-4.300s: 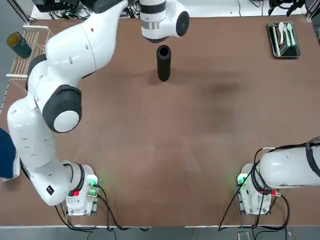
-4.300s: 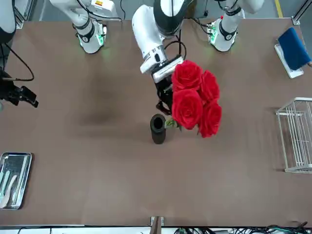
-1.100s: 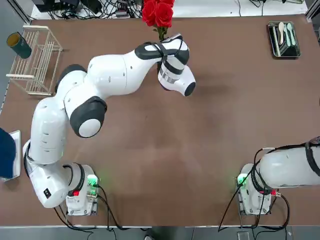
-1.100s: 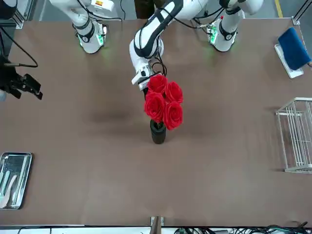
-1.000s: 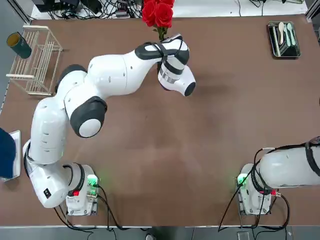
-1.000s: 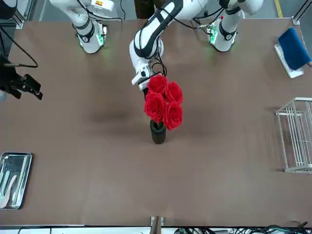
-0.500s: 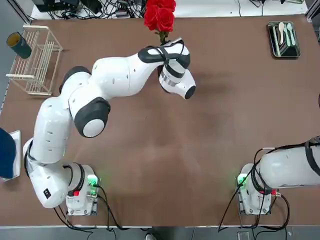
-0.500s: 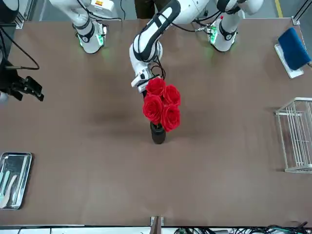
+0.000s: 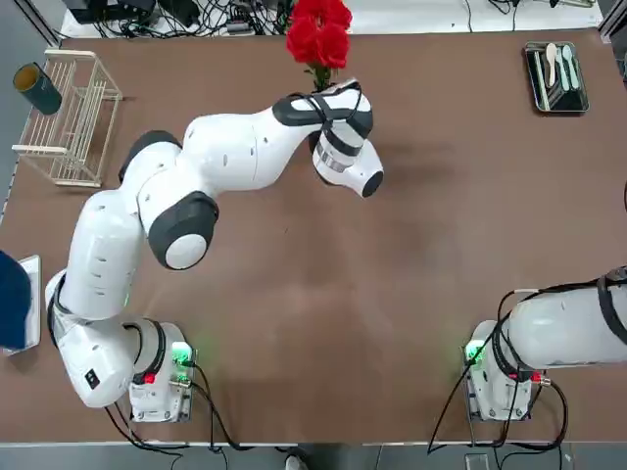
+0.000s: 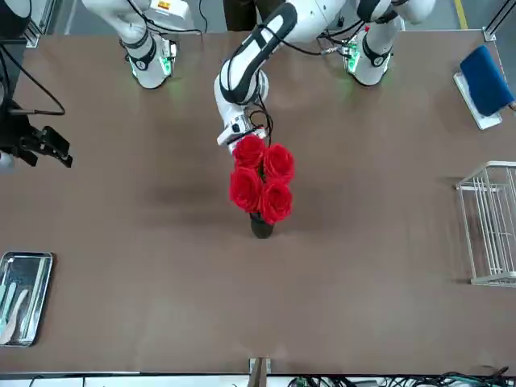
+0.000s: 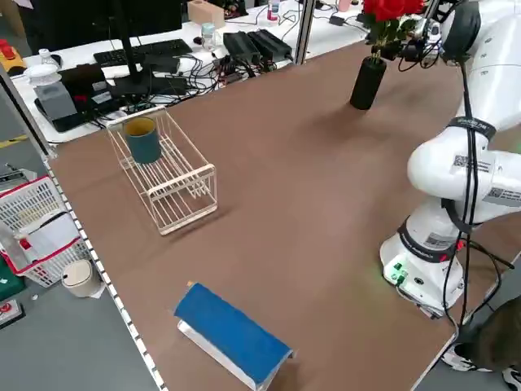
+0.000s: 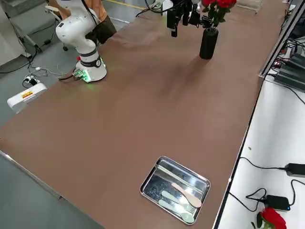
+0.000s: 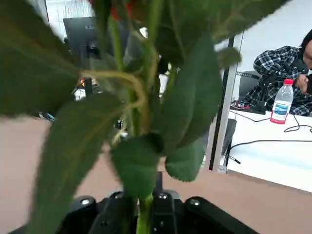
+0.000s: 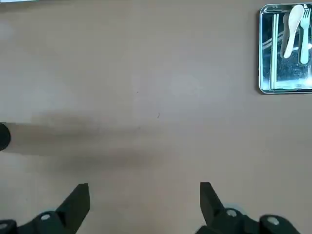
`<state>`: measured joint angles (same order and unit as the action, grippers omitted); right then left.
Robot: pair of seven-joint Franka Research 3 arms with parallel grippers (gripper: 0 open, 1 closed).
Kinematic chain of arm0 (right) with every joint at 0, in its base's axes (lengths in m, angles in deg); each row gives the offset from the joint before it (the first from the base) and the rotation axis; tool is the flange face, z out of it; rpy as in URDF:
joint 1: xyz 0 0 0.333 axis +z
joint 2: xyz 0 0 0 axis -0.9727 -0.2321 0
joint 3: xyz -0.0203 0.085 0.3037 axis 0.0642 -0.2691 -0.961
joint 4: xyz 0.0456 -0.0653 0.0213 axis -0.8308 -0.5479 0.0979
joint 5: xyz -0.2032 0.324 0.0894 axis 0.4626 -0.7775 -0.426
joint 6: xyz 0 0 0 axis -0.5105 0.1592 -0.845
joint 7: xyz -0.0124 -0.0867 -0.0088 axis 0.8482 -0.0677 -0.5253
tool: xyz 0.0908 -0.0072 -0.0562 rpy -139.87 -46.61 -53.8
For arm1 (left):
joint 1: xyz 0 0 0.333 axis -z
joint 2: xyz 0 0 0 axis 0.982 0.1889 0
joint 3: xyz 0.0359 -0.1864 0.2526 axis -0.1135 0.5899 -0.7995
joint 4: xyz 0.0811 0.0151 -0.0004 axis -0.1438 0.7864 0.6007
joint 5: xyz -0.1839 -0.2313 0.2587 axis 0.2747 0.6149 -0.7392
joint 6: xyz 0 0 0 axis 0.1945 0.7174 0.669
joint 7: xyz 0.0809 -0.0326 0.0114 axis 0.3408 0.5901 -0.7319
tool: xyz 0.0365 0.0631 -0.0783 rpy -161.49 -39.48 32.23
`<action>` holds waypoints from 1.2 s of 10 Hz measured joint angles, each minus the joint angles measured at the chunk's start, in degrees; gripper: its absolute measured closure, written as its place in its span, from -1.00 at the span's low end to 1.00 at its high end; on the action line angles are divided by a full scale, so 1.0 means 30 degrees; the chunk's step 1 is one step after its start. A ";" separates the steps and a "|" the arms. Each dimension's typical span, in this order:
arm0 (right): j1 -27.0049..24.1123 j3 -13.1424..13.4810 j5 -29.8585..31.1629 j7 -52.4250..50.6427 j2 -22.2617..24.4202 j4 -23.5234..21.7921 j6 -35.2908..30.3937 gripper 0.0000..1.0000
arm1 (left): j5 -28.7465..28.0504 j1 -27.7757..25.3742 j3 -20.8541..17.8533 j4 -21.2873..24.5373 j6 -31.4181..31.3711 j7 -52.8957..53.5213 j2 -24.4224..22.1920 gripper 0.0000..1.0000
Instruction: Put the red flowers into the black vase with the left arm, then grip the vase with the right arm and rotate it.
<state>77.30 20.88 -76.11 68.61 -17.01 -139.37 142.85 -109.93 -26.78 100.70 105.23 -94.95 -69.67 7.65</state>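
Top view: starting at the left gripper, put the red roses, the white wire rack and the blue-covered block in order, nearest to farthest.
From the left gripper, at the black vase:
1. Red roses, beside it.
2. White wire rack, at the table's far left.
3. Blue-covered block, at the left edge, nearer the robot.

I am seeing the red flowers (image 10: 275,201), full bright roses over green leaves, standing roughly upright, their stems reaching into the black vase (image 12: 208,44), whose slim matte cylinder is standing upright on the table (image 12: 138,100).
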 joint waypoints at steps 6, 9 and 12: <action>0.0000 0.0000 0.0000 0.0000 0.0000 0.0002 0.0000 -1.00 | 0.0000 0.0001 0.0004 -0.0042 0.0000 -0.0013 0.0007 0.04; 0.0000 0.0000 0.0000 0.0000 0.0000 0.0002 0.0000 -1.00 | -0.0001 0.0007 0.0011 -0.0068 0.0000 -0.0015 0.0017 -0.06; 0.0001 0.0000 0.0000 0.0000 -0.0021 0.0002 0.0000 -1.00 | -0.0001 0.0060 0.0025 -0.0068 0.0000 -0.0015 0.0088 -0.15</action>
<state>77.30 20.88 -76.11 68.61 -17.07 -139.36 142.85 -109.94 -26.60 100.78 105.03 -94.95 -69.71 7.91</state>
